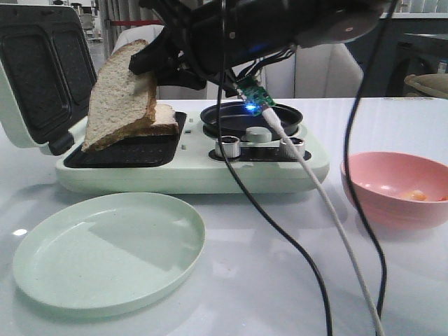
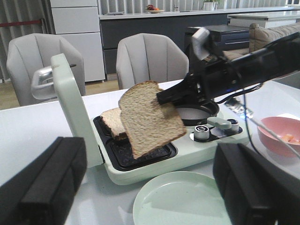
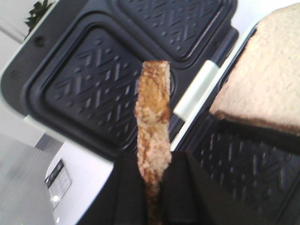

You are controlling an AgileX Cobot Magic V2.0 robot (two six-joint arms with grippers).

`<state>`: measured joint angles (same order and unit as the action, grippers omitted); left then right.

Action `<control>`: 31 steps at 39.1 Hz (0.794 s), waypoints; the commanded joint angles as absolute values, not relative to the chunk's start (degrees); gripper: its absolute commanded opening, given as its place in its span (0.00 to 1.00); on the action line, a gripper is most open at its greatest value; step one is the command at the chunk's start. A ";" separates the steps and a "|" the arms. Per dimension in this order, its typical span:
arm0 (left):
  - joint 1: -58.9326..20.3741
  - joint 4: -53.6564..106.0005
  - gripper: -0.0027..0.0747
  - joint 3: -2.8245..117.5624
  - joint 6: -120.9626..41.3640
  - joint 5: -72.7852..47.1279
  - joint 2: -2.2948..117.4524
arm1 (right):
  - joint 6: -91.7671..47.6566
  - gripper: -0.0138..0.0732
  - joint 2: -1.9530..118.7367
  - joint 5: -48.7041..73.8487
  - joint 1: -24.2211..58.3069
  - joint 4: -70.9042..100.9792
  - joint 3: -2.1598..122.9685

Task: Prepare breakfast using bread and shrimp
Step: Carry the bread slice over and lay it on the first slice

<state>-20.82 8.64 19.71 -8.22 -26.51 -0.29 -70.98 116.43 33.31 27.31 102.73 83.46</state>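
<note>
My right gripper (image 1: pixel 149 61) is shut on one corner of a bread slice (image 1: pixel 120 94), holding it tilted above the near black plate of the open sandwich maker (image 1: pixel 196 173). The right wrist view shows that slice (image 3: pixel 153 108) edge-on, pinched between the fingers (image 3: pixel 126 192). A second bread slice (image 1: pixel 166 119) lies flat in the maker, partly behind the held one. Shrimp (image 1: pixel 416 195) lie in a pink bowl (image 1: pixel 378 199) at the right. In its wrist view my left gripper (image 2: pixel 150 197) hangs open and empty above a pale green plate (image 2: pixel 197 211).
The maker's lid (image 1: pixel 42 77) stands open at the left. A small round pan (image 1: pixel 280 119) and knobs (image 1: pixel 227 147) occupy the maker's right half. Black and white cables (image 1: pixel 315 189) hang across the front view. The green plate (image 1: pixel 105 252) sits near the front left.
</note>
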 commanded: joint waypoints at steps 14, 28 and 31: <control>-21.29 9.49 0.82 21.28 -7.64 -21.98 -1.08 | -69.12 0.43 121.51 31.98 27.57 109.08 92.49; -21.29 9.49 0.82 21.28 -7.64 -21.98 -1.08 | -69.17 0.80 121.74 28.88 27.57 106.26 92.49; -21.29 9.49 0.82 21.28 -7.64 -21.98 -1.08 | -69.17 0.80 121.16 26.34 27.57 104.01 92.49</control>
